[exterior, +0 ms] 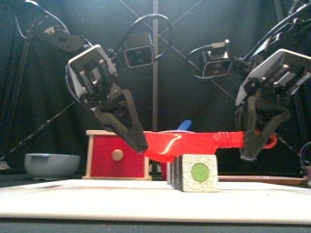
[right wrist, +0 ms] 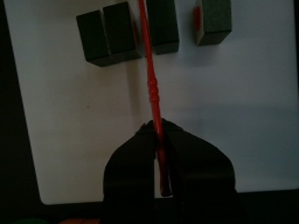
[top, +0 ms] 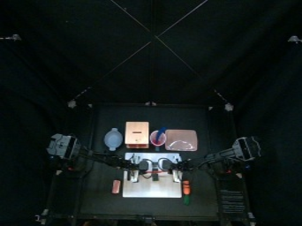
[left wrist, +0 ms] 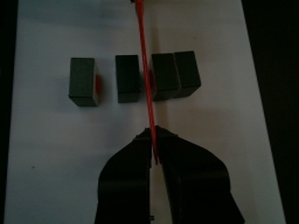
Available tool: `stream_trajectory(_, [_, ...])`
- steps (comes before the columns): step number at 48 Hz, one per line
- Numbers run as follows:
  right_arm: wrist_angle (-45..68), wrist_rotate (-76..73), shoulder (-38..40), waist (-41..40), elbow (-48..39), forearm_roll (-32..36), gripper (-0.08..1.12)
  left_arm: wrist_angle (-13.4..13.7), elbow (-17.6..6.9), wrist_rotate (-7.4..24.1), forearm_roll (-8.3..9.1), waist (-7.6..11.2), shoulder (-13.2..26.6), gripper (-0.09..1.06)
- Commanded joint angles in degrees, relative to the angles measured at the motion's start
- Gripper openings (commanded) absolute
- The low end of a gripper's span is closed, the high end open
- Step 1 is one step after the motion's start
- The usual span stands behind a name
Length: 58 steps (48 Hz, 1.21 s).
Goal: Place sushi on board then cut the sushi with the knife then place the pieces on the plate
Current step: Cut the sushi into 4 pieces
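Note:
A red toy knife [exterior: 195, 141] hangs level over the white cutting board [exterior: 73, 198], held at both ends. My left gripper [exterior: 137, 142] is shut on its blade tip and my right gripper [exterior: 249, 144] is shut on its handle. Four dark green sushi blocks lie on the board right under the blade. In the left wrist view the knife [left wrist: 146, 79] runs between a single block [left wrist: 126, 77] and a joined pair [left wrist: 176, 74]. One more block [left wrist: 84, 80] lies apart. The right wrist view shows the same knife [right wrist: 152, 70] over the blocks [right wrist: 105, 35].
Behind the board stand a wooden box with a red drawer front [exterior: 118, 155], a blue-grey bowl [exterior: 51, 165], a red cup [top: 158, 137] and a pink tray [top: 181, 139]. Small toys lie by the board's left side [top: 117, 187] and right side [top: 186, 187].

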<state>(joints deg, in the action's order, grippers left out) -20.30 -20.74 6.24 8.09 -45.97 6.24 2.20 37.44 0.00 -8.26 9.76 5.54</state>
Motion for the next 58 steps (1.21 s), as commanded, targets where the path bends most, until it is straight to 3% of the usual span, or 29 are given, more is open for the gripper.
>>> stream_trajectory(1, [-0.9, -0.3, 3.3, 0.0, 1.1, 0.1, 0.38, 0.0, -0.7, 0.1, 0.00, 1.41, -2.8, 0.46])
stream_trajectory(20, [-0.9, -0.4, 4.2, 3.2, 1.2, -1.6, 0.38, -0.4, -0.8, 0.1, 0.00, 4.83, -2.7, 0.46])
stream_trajectory(58, [-1.0, -0.4, 2.0, 2.7, 0.5, -2.0, 0.39, -0.4, -1.2, 0.2, 0.00, 4.39, -0.4, 0.46])
